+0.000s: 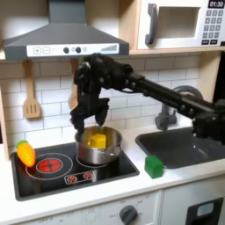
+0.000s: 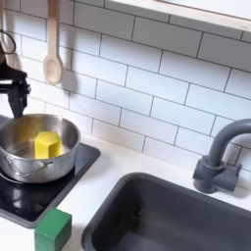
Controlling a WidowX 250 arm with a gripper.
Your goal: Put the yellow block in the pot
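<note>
Angular yellow block (image 2: 46, 145), shiny steel pot (image 2: 20, 165)

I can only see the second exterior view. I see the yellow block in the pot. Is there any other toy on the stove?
Observer: Yes. In the first exterior view an orange-yellow toy vegetable lies on the stove, at the first exterior view's left of the pot.
Operator: Where does the arm come from?
Observer: In the first exterior view it reaches in from the first exterior view's right, passing above the sink.
Operator: Is the gripper holding the yellow block?
Observer: No. In the first exterior view the gripper hangs open above the pot, and the yellow block lies inside, apart from it.
Operator: What's up high?
Observer: A microwave, in the first exterior view.
</note>
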